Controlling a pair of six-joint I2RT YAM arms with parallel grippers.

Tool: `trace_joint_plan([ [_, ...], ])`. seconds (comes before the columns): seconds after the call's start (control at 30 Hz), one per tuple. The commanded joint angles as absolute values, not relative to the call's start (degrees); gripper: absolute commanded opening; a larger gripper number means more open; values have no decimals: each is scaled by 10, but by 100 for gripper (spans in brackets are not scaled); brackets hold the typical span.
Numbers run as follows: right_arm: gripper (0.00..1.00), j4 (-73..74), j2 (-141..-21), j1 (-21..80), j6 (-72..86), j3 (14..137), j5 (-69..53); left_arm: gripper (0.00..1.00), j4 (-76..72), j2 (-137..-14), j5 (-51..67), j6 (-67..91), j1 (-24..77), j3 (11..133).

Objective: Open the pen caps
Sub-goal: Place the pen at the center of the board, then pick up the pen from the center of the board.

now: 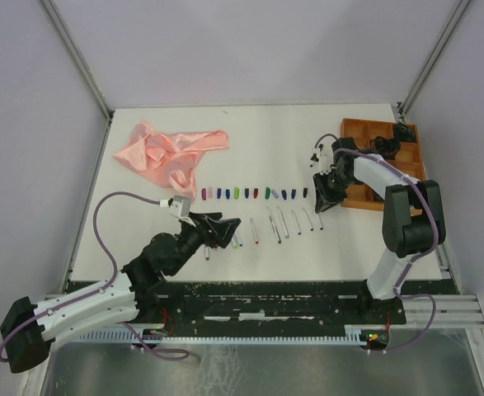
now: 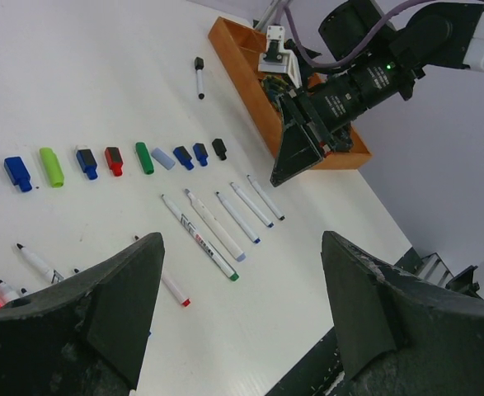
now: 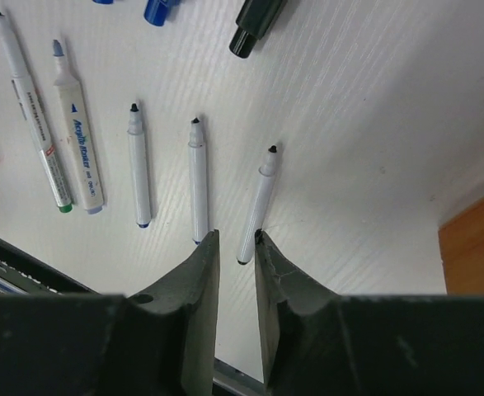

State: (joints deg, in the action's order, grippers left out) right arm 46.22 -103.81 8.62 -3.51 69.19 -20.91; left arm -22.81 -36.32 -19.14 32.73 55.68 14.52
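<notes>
Beside the orange tray [image 2: 248, 91], beyond the row of loose pen caps [image 2: 114, 161], 1 lone pen [image 2: 199, 81] lies apart from the rest. It seems to carry a black cap at its far end, though it is small in the left wrist view and this is not certain. Its long axis runs roughly crosswise to the cap row, slightly skewed from the direction of the laid-out uncapped pens [image 2: 225, 219]. By this reading, it is the thing on which the next move turns.

Note the right gripper [image 3: 235, 241]: its jaws stand a narrow slit apart and pinch nothing. The tail of the rightmost uncapped pen [image 3: 258, 198] lies on the table [image 3: 373, 124] just at the slit, tip pointing away from the fingers. The loose black cap [image 3: 254, 25] lies further on. The lone pen lies beyond that cap, toward the tray, and so ahead of this gripper.

Note the left gripper [image 2: 242, 305]: its fingers [image 2: 85, 322] are spread wide and empty, hovering toward the other end of the pen row, well apart from the lone pen.

The right arm is plainly the nearer of the 2. A grip on the barrel would call for jaws set crosswise to the pen's length.
</notes>
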Motion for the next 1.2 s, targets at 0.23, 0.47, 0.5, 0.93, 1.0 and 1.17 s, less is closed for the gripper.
trace_joint_plan([
  [0.23, 30, 411, -954, 86, -84, 764, -126, 89, -258, -332, -196, 320, 556, 132],
  [0.47, 55, 411, -1058, 78, -88, 892, -80, 95, -300, -345, -191, 350, 557, 98],
  [0.5, 56, 418, -1078, 78, -81, 915, -89, 95, -302, -347, -189, 351, 557, 95],
  [0.93, 55, 392, -1268, 78, 122, 1091, 19, 96, -280, -312, -202, 355, 556, 80],
  [1.0, 54, 404, -1292, 78, 133, 1120, 38, 96, -278, -311, -205, 355, 557, 78],
  [1.17, 48, 409, -1328, 79, 148, 1152, 39, 96, -275, -311, -210, 352, 557, 78],
])
